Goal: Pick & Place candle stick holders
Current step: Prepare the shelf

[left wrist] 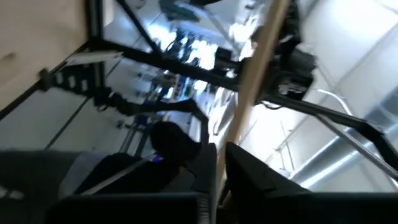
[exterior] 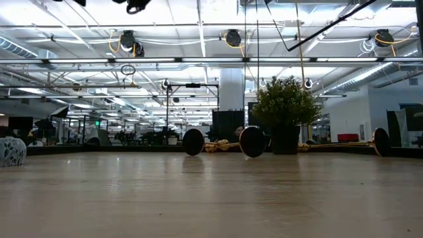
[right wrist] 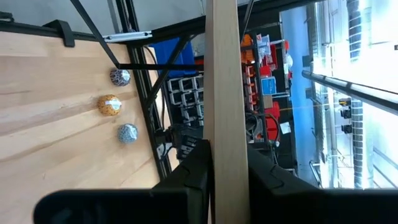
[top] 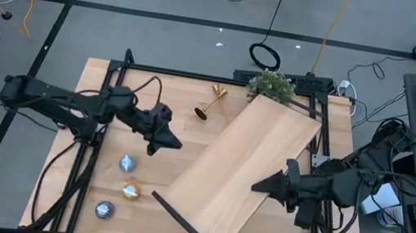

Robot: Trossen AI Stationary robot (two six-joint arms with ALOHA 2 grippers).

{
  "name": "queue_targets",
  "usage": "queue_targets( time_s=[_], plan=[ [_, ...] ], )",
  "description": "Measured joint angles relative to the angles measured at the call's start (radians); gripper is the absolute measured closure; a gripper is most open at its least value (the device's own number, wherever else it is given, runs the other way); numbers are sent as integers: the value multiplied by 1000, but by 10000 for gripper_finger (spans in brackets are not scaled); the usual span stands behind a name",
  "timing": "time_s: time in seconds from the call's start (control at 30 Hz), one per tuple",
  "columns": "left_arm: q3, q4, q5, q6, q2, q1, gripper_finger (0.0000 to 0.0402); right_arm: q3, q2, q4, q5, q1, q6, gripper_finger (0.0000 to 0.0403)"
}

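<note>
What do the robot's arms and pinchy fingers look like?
Both arms are dark, almost black, built from jointed segments. The left gripper and right gripper each taper to a pointed tip with two flat black fingers. A thin black cable loops off the left arm.

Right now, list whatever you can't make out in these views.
- High view: two crossed holders show; the board hides whatever lies under it.
- Low view: the holders lie far off, their cups too small to tell; no hand is in view.
- Left wrist view: blurred, no holder readable.
- Right wrist view: the board's edge, between the right hand's fingers, blocks the middle.
</note>
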Motion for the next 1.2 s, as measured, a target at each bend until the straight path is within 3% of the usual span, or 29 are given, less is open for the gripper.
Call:
queue_targets(
  time_s=[0.1,0.27,0.4,0.53,0.67,0.93,1.2],
  plan=[
    [0,2,63,-15,43,18,308,0,0,2,26,0,2,363],
    [0,29,141,-12,110,59,182,0,0,0,38,-1,31,363],
    [-2,208,200,-4,167,107,94,0,0,-4,32,0,49,363],
    [9,401,188,-42,207,153,44,0,0,-6,33,0,49,363],
    [45,403,224,-60,232,165,31,0,0,-4,56,0,49,363],
    [142,402,299,-68,348,157,51,0,0,-3,54,-1,56,363],
    [374,419,417,-60,535,146,61,-1,0,-8,54,-1,60,363]
  ],
)
